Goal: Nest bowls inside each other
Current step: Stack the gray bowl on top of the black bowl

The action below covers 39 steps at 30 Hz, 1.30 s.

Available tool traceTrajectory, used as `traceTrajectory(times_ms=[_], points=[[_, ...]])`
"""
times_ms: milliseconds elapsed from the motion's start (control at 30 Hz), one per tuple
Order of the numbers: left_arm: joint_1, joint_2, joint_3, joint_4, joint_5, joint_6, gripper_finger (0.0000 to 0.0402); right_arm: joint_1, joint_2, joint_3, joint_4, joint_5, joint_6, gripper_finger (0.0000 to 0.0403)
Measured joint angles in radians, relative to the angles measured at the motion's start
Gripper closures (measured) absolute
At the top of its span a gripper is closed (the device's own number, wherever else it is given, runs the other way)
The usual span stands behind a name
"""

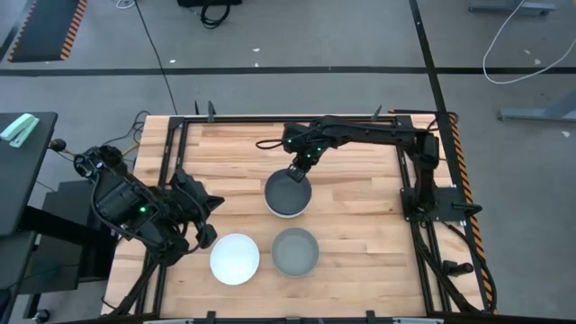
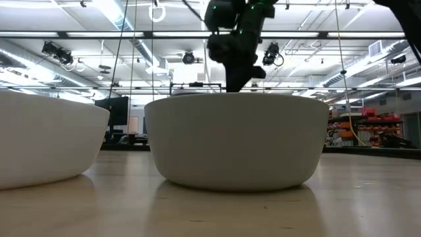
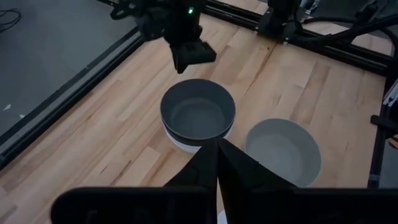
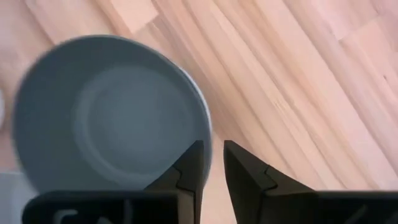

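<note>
A light wooden table (image 1: 351, 225) carries the bowls. Near its middle, a dark grey bowl (image 1: 288, 190) sits nested in a white bowl (image 1: 286, 212). Just beside that stack lie a mid grey bowl (image 1: 295, 251) and another white bowl (image 1: 235, 258). The right tool (image 1: 297, 172) hangs over the stack's far rim, fingers narrowly apart, holding nothing. The left tool (image 1: 205, 219) waits at the table's left edge, fingers closed together.

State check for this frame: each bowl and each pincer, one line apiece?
dark grey bowl: upright, nested in a white bowl
mid grey bowl: upright, standing alone, empty
white bowl at front left: upright, alone
right pincer: at dark grey bowl's rim, slightly open
left pincer: shut, empty
</note>
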Motion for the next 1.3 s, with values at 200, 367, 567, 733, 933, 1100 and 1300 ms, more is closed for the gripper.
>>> traceTrajectory(times_ms=[200, 367, 567, 733, 933, 1100, 1300], points=[[0.0, 0.0, -0.01, -0.001, -0.007, 0.004, 0.0373, 0.126, -0.106, 0.0, 0.043, -0.015, -0.015, 0.0335], [0.003, -0.001, -0.07, 0.0, -0.021, -0.012, 0.037, 0.235, -0.124, 0.001, 0.249, -0.038, 0.013, 0.0349], [0.015, -0.003, -0.156, 0.0, -0.021, -0.097, 0.0378, 0.256, -0.021, 0.001, 0.309, -0.084, 0.002, 0.0391], [0.01, -0.009, -0.208, -0.001, 0.009, -0.188, 0.0386, 0.244, 0.074, 0.0, 0.32, -0.104, -0.023, 0.0393], [-0.011, -0.009, -0.222, 0.0, 0.024, -0.233, 0.0386, 0.231, 0.13, 0.0, 0.377, -0.116, -0.035, 0.0398], [-0.011, -0.009, -0.222, 0.0, 0.024, -0.239, 0.0378, 0.222, 0.144, 0.0, 0.396, -0.116, -0.029, 0.04], [-0.011, -0.009, -0.222, 0.0, 0.024, -0.232, 0.0382, 0.207, 0.144, 0.0, 0.396, -0.116, -0.026, 0.04]])
